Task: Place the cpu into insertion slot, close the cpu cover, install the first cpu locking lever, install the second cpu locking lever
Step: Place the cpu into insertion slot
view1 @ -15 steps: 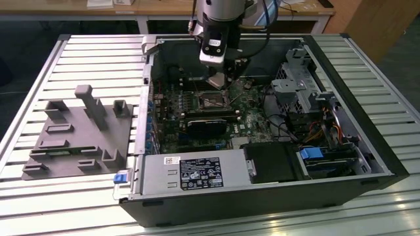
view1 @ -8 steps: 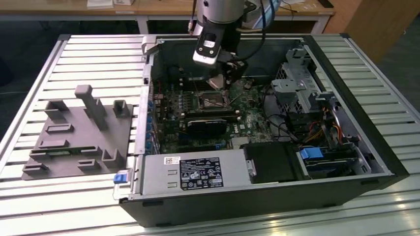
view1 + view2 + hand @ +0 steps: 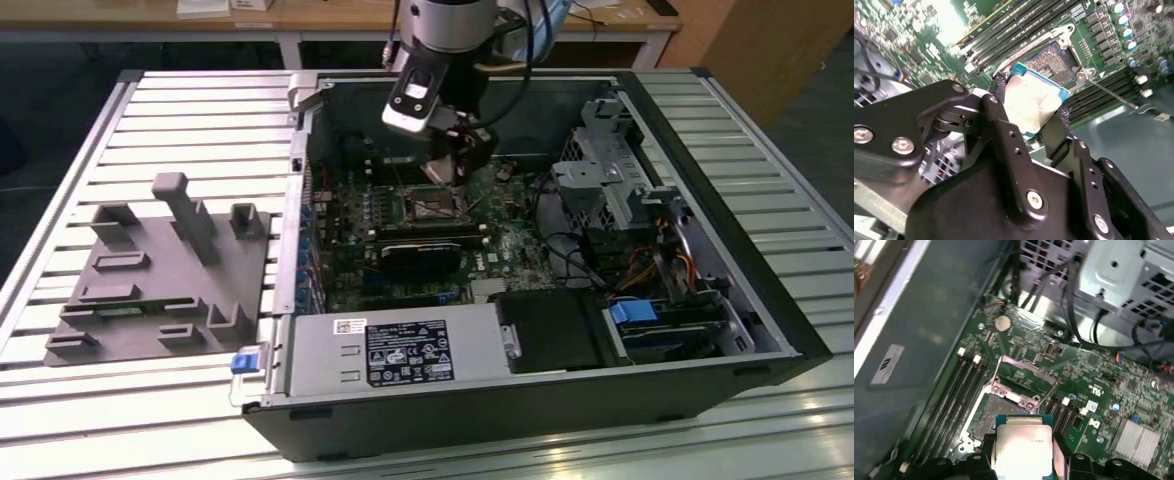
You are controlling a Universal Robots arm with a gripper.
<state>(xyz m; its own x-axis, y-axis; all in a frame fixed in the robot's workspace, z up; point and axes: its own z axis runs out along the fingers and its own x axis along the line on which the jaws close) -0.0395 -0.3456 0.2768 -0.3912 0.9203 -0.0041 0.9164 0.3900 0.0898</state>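
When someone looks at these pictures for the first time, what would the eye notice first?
The end effector grips the cpu close over the insertion slot, whose cpu cover stands open in the first wrist view. In the exterior view, the open computer case lies on a slatted table, with a grey moulded fixture at the exterior view's left.

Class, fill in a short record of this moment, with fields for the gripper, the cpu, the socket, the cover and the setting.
Gripper: shut on the cpu, fingers on two opposite edges
Cpu position: held in the air close above the insertion slot, not yet seated
Insertion slot: uncovered, nothing in it
Cpu cover: swung up, open
Setting: open computer case lying on a slatted table
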